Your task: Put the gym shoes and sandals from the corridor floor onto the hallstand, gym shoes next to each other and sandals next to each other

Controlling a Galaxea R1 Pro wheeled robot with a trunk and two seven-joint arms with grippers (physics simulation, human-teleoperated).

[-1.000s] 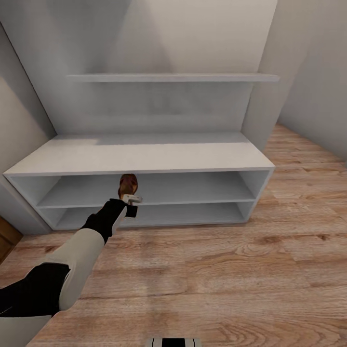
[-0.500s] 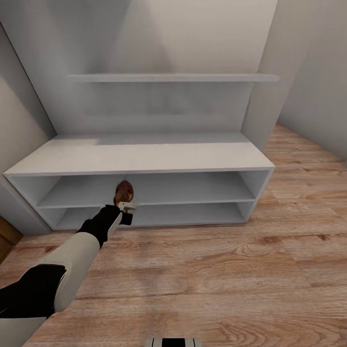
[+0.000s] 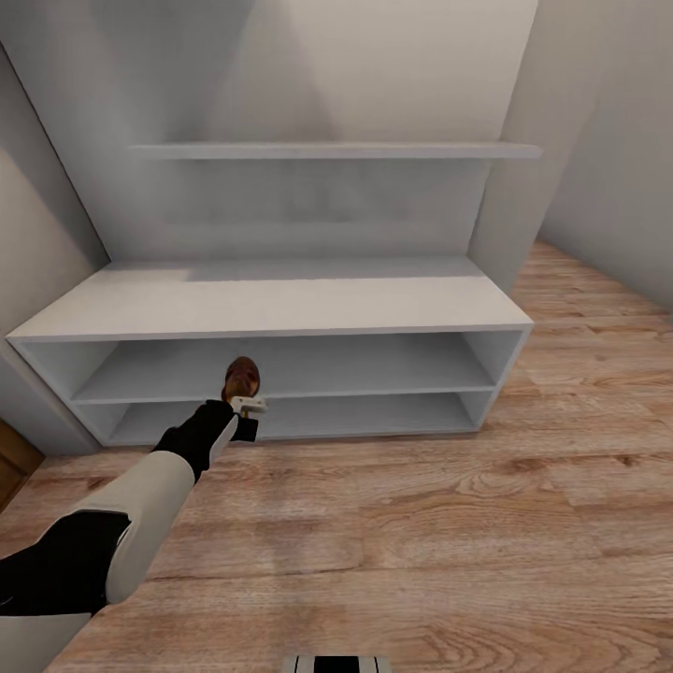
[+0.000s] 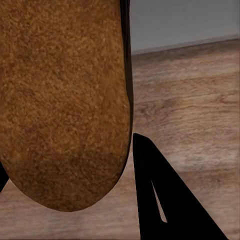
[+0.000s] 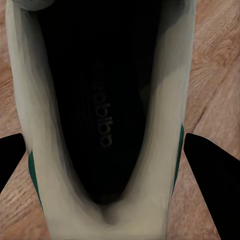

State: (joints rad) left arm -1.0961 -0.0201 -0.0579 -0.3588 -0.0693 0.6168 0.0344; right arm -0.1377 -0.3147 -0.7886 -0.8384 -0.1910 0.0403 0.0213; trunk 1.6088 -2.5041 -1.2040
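Hallstand (image 3: 280,304): pale grey bench, two open shelves. Left gripper (image 3: 245,404) clamped on a sandal (image 3: 242,378), held at the hallstand's upper shelf opening, left of centre. Right gripper (image 5: 120,150) fingers straddle a gym shoe (image 5: 102,125) over plank floor (image 5: 215,75); grip uncertain.

One dark reddish-brown leather sandal with a tan sole (image 3: 243,376) is in sight, seen close up in the left wrist view as a brown suede-like sole (image 4: 62,100). One white lace-up gym shoe with green side stripes (image 5: 102,125) shows in the right wrist view. There is one pale grey low bench (image 3: 271,304), with two open shelves beneath its top, and one pale grey wall shelf (image 3: 336,150) above it. One end effector (image 3: 248,404) shows in the head view.
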